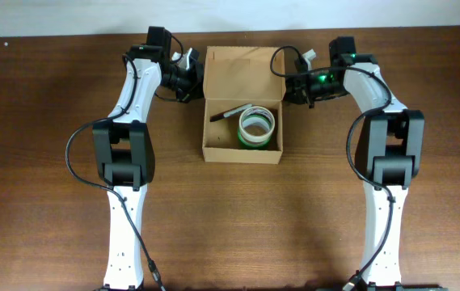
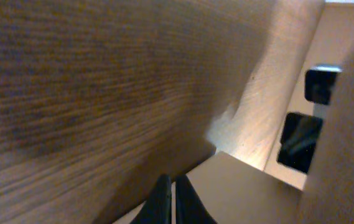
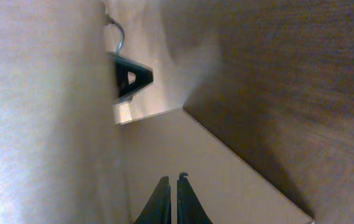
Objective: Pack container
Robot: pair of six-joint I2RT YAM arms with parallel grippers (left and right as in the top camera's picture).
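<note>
The container (image 1: 242, 153) is a tan cardboard box at the table's middle, open, with its flap lid (image 1: 242, 71) laid back toward the far side. Inside lie a green-and-white tape roll (image 1: 258, 125) and a black marker (image 1: 231, 112). My left gripper (image 1: 197, 77) is at the lid's left edge and my right gripper (image 1: 288, 81) at its right edge. In the left wrist view the fingers (image 2: 173, 182) are together over tan cardboard (image 2: 245, 186). In the right wrist view the fingers (image 3: 173, 180) are together over cardboard (image 3: 177, 143). Whether either pinches a flap cannot be told.
The dark wooden table (image 1: 44, 121) surrounds the box. Both arms reach in from the near side, and their bases stand left (image 1: 123, 153) and right (image 1: 391, 149) of the box. A pale wall runs along the far edge.
</note>
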